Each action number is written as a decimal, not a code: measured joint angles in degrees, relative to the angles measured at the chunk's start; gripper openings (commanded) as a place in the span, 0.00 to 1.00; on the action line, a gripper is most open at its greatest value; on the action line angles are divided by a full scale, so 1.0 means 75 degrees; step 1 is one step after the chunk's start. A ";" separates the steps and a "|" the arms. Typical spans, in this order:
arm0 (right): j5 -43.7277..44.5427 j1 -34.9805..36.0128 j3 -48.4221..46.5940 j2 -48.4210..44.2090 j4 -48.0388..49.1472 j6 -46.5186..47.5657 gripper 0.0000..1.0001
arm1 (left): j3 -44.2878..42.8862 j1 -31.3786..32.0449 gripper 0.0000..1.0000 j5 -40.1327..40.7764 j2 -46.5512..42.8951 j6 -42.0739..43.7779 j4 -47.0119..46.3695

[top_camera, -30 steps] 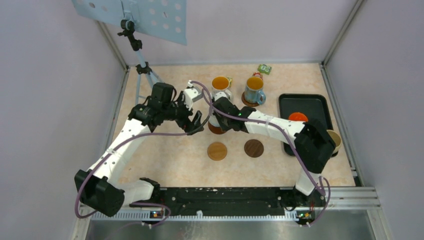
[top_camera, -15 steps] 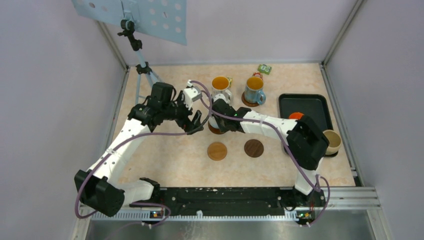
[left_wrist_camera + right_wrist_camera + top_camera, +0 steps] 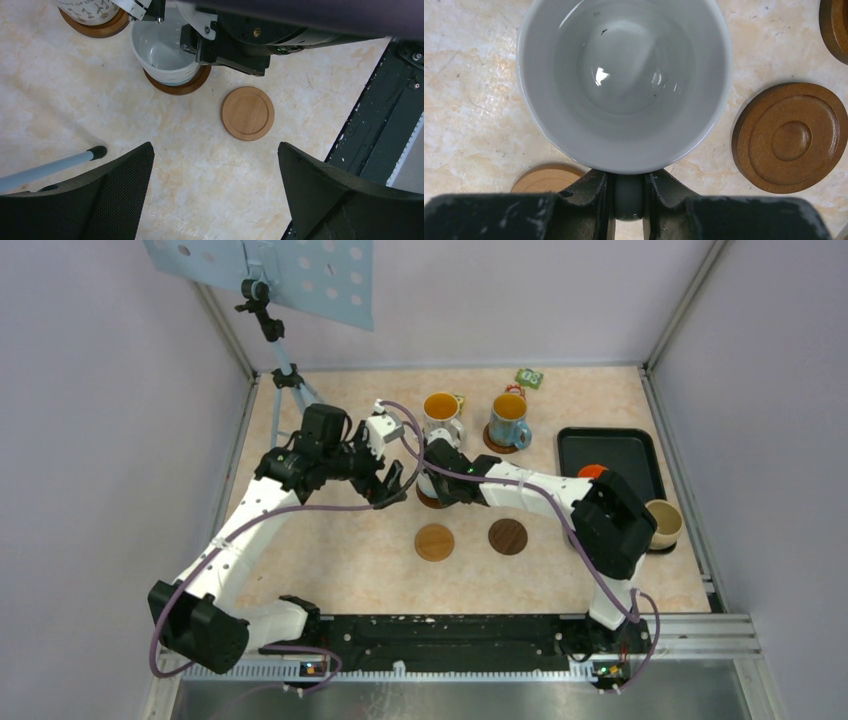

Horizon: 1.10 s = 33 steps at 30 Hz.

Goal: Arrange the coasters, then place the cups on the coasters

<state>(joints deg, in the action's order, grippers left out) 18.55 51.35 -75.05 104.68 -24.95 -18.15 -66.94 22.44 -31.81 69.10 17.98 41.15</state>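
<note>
A plain white cup (image 3: pixel 624 80) stands over a dark brown coaster (image 3: pixel 180 86) in the middle of the table. My right gripper (image 3: pixel 628 200) is shut on its handle. In the top view the right gripper (image 3: pixel 440 475) covers most of that cup. My left gripper (image 3: pixel 215 165) hangs open over bare table just left of it, holding nothing. A light coaster (image 3: pixel 434 541) and a dark coaster (image 3: pixel 507 536) lie bare nearer the arms. Behind, a white patterned cup (image 3: pixel 441 410) and a light blue cup (image 3: pixel 510 420) each stand on a coaster.
A black tray (image 3: pixel 610 450) sits at the right with an orange cup (image 3: pixel 596 473) on it. A beige cup (image 3: pixel 663 523) stands in the tray's near right corner. A tripod (image 3: pixel 285 380) stands at the back left. Small coloured packets (image 3: pixel 529 377) lie along the back edge.
My right arm's elbow has swung a little to the left, uncovering the beige cup. The white cup and both grippers have hardly moved.
</note>
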 measured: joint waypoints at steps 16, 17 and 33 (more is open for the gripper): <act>0.0055 0.0003 0.0210 0.0000 0.0047 0.0009 0.00 | -0.0090 0.0000 0.99 0.0000 -0.0009 0.0032 0.0067; 0.0052 0.0003 0.0210 0.0000 0.0047 0.0009 0.00 | -0.0099 0.0000 0.99 0.0000 -0.0009 0.0035 0.0067; -0.0076 0.0003 0.0207 -0.0020 0.0251 0.0015 0.80 | -0.0111 0.0000 0.99 0.0032 -0.0012 0.0079 0.0082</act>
<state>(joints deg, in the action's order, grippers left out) 17.98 51.37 -73.49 104.53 -23.07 -18.04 -67.77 22.44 -31.57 69.01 18.57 41.76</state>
